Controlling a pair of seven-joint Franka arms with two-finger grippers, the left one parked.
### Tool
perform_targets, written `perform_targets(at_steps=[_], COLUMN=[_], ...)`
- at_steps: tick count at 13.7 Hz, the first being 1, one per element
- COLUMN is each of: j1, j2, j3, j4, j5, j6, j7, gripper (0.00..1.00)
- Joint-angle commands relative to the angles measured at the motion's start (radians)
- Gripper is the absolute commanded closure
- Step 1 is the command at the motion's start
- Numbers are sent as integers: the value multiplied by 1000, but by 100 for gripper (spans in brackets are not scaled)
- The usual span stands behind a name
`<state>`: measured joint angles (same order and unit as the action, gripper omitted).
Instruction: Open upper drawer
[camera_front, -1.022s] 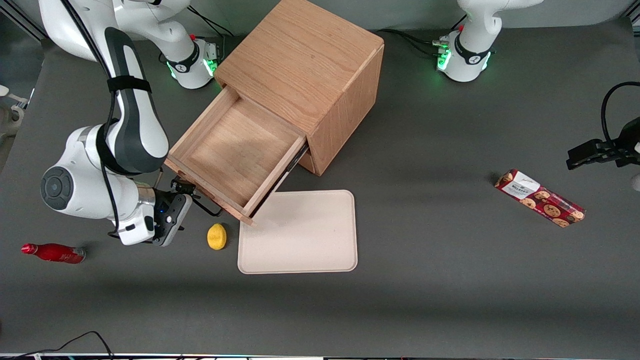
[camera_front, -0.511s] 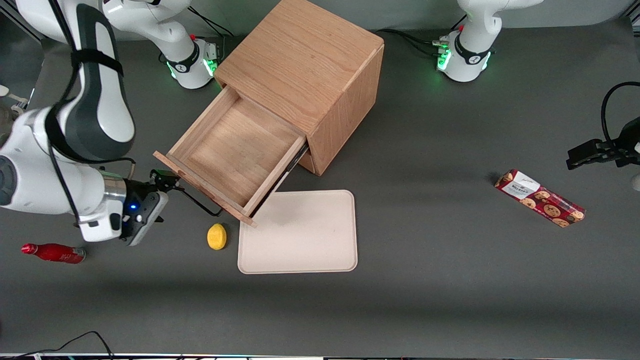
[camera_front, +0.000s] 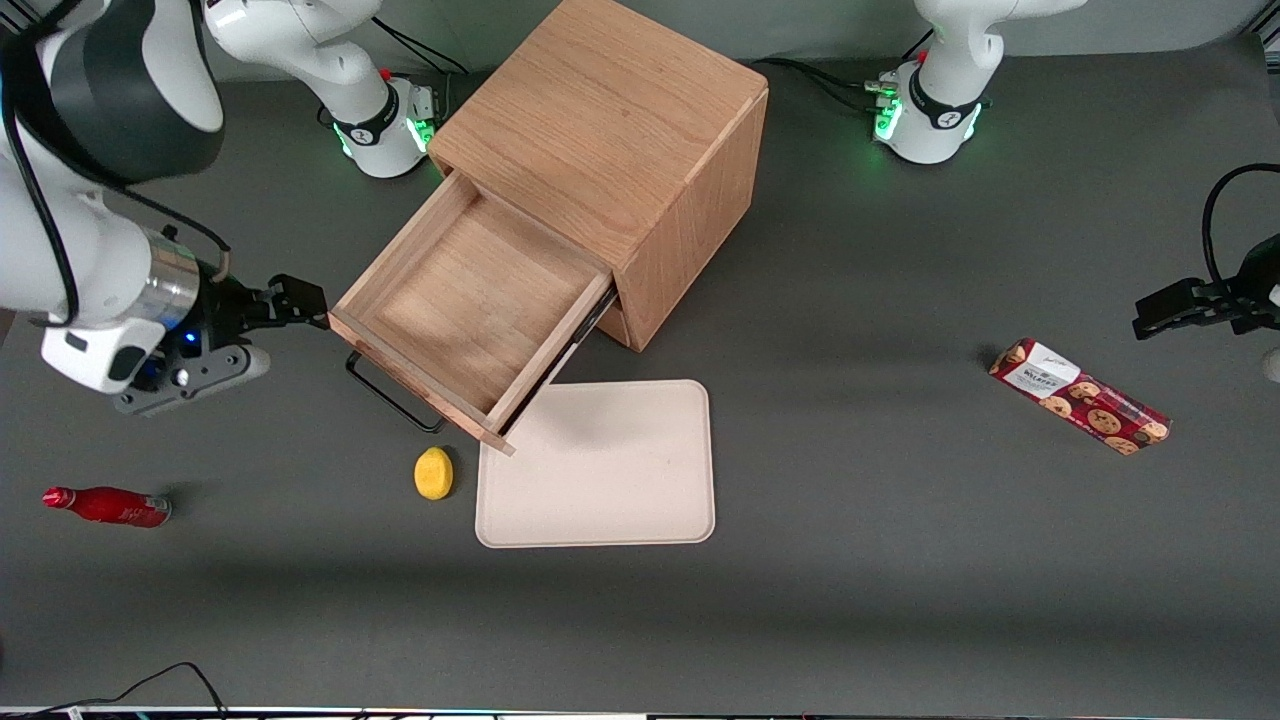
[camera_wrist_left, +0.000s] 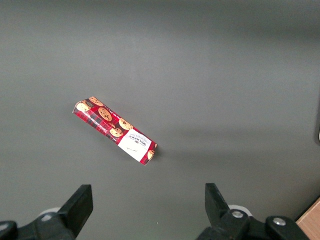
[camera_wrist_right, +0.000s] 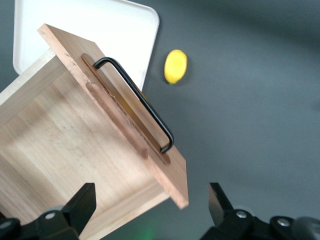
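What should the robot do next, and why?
Probably just back away and stop. The upper drawer already sticks far out of the cabinet, its wooden bottom showing. The end effector is open, off the black handle, beside the drawer's corner.

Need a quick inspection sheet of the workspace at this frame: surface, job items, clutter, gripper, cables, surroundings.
Surface: dark grey table, flat.
Job's things: upper drawer of the oak-wood cube cabinet pulled out, tray empty; thin black wire handle free.
Clutter: yellow lemon-shaped object, beige rectangular tray, red bottle lying down, red cookie packet.
Grippers: right gripper open, beside the drawer's front corner, off the handle.
Cables: black cable at the table's near edge.
Surroundings: other white robot arms at the table's back edge.
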<state>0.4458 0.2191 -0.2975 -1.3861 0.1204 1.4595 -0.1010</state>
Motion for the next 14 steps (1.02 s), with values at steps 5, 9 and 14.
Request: perform_targets(at_steps=[5,9,14], j1=[-107,-161,-352], j2=[-55,-208,-299], j3=[-6,114,216], j4=[-8,-140,-303], j5=[-47,-143,-168], j6=[1,8,102], j7=[40,341,281], gripper=[0,0,0])
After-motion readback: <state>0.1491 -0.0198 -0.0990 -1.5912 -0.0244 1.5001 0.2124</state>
